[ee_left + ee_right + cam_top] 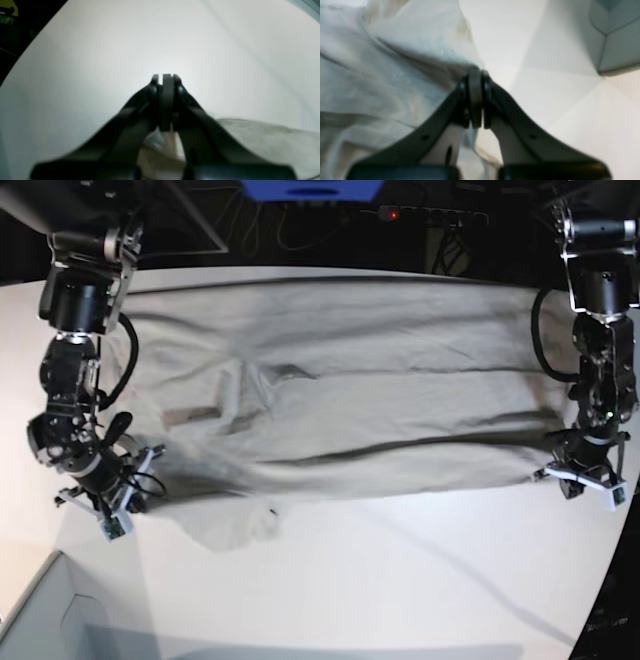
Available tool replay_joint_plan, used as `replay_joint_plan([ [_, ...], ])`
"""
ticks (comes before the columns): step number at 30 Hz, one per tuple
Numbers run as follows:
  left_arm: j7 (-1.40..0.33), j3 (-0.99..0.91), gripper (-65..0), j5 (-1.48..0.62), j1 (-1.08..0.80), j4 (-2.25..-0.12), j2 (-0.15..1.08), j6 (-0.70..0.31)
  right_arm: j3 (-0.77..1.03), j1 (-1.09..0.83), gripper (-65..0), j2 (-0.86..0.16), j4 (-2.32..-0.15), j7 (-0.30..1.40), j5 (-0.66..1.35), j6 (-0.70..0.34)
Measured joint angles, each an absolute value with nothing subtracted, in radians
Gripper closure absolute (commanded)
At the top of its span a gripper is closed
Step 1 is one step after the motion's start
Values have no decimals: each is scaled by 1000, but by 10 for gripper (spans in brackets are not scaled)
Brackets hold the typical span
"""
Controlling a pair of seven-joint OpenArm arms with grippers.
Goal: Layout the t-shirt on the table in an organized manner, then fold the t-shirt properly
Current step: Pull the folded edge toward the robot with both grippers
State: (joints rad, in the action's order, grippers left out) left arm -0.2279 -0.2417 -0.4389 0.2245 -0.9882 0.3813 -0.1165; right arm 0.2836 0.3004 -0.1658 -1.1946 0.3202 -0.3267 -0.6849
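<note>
The light grey-beige t-shirt [350,390] lies spread wide across the white table [400,580], with long creases along its near edge. My left gripper [585,483] is at the shirt's right near corner; in the left wrist view its fingers [167,78] are shut, with cloth [262,142] showing behind them. My right gripper [112,515] is at the shirt's left near edge; in the right wrist view it [475,72] is shut on the shirt's edge [382,62]. The collar area [228,395] lies left of the middle.
A grey box corner [40,620] stands at the near left and also shows in the right wrist view [615,37]. The curved table edge [32,42] runs near the left gripper. Cables and a power strip [430,215] lie beyond the far edge.
</note>
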Motion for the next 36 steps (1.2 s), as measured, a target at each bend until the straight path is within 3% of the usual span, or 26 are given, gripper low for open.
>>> replay_joint_plan([
  [1, -229, -242, -2, -440, 224, -988, 382, -117, 292, 295, 0, -170, -1202, 327, -327, -685],
  [2, -231, -242, -2, -440, 224, -991, 381, -117, 303, 290, 0, -171, -1213, 0, 0, 0],
  [3, -231, -242, -2, -440, 220, -995, 381, -117, 313, 283, 0, -171, -1223, 316, -318, -684],
  [15, -230, -315, -2, -445, 115, -1131, 376, -121, 364, 157, 0, -151, -1334, 318, -316, -685],
  [36, -236, -475, -2, -446, -137, -1378, 315, -118, 431, -77, 0, -111, -1421, 106, -316, -688],
])
